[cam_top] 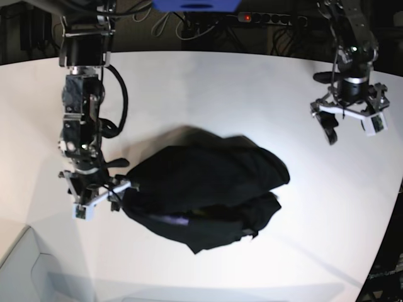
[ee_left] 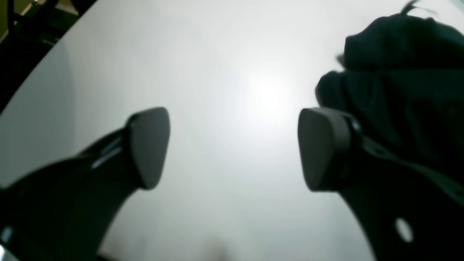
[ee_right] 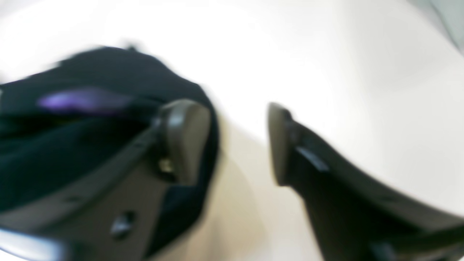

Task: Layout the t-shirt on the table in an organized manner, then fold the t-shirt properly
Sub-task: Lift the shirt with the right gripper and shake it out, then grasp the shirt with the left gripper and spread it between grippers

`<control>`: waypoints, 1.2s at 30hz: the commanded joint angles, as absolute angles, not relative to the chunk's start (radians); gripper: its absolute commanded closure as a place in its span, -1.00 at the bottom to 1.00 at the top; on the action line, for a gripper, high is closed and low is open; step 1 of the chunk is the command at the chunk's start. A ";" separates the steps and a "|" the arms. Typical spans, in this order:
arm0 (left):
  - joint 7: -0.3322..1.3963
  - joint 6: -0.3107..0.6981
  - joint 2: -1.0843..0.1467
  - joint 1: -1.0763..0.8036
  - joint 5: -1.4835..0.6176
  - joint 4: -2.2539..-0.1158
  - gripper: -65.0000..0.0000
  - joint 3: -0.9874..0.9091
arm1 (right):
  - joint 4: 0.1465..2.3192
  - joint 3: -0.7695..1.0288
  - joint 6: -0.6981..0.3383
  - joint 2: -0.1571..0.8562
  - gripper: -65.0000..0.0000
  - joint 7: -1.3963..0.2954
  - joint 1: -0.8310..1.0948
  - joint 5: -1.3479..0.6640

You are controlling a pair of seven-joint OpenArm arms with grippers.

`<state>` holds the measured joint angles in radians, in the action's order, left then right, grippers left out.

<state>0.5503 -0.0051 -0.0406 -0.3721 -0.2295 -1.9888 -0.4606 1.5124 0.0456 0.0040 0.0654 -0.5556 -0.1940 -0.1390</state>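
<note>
Black t-shirt lies crumpled on the white counter, just beside the right tool. Right tool released, fingers spread; left tool likewise released, well apart from the shirt.

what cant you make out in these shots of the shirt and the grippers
- The t-shirt lies in a crumpled heap in the base view, so its collar, sleeves and most of the print are hidden by its own folds.
- Right wrist view: motion blur smears the shirt; the purple print cannot be read.
- Left wrist view: the shirt is out of focus and cut off by the right edge.
- Base view: the right gripper overlaps the shirt's edge, so it is hard to tell whether it touches the cloth.
</note>
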 commanded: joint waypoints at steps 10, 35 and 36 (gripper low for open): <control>0.513 -0.002 -0.058 0.059 -0.228 -1.675 -0.89 -0.409 | 1.779 0.133 -0.007 0.016 -0.40 -0.527 0.028 -0.154; 0.116 -0.004 -0.085 0.526 -0.228 -0.679 0.53 0.050 | 1.913 0.079 -0.007 0.015 -0.40 -0.519 0.266 -0.153; 0.119 -0.010 -0.093 0.527 -0.228 -0.699 0.98 0.048 | 1.913 0.077 -0.007 0.015 -0.40 -0.519 0.265 -0.153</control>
<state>0.1535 -0.0017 -0.0792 0.4904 -0.2192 -0.6762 0.0544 1.8935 0.0772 -0.0036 0.0113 -0.5484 0.2722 -0.1505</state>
